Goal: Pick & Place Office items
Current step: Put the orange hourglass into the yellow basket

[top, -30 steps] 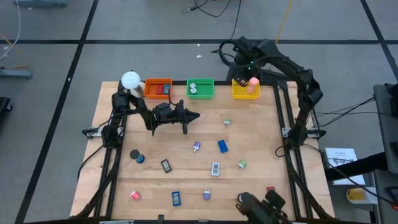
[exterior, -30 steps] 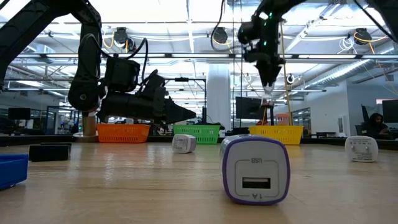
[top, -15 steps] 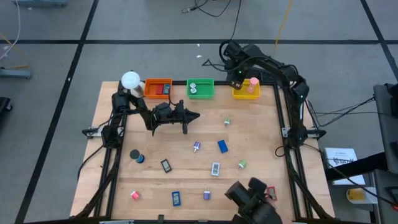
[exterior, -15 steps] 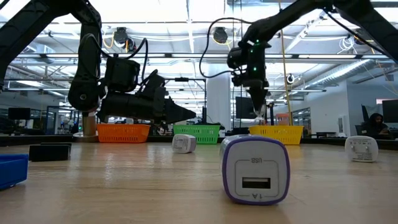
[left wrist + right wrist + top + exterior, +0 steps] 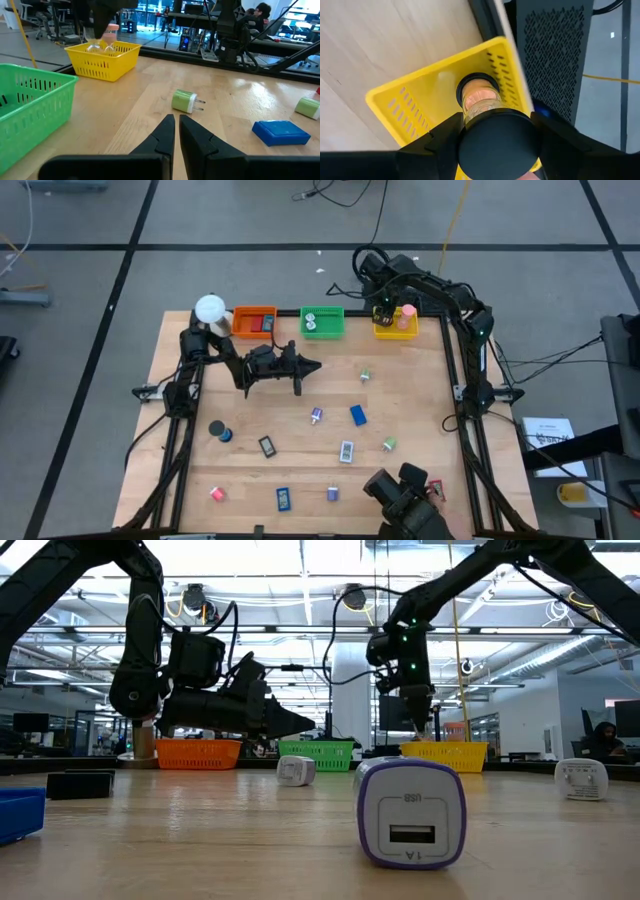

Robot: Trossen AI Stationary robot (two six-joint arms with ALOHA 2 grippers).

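Note:
My right gripper hangs over the yellow tray at the table's far edge and is shut on a black-capped hourglass. Beside it, a pink-topped hourglass stands in the tray. My left gripper is shut and hovers over the table's middle left, pointing right; a green plug bit lies ahead of it. Blue, black and red rectangles, a black roll and small bits lie flat on the table. My right gripper pinches the black-capped hourglass by its curved outer wall, one finger on each side. The fingers come from above, pointing down. The hourglass is lowered, its lower part inside the yellow tray.
Orange tray and green tray stand beside the yellow one along the far edge, and a white ball lamp sits at the far left corner. A dark device sits at the near edge. Bare wood lies between the scattered pieces.
My right gripper has come down toward the yellow tray, still shut on the black-capped hourglass, while its arm drew in over the far edge. The dark device at the near edge has shifted left.

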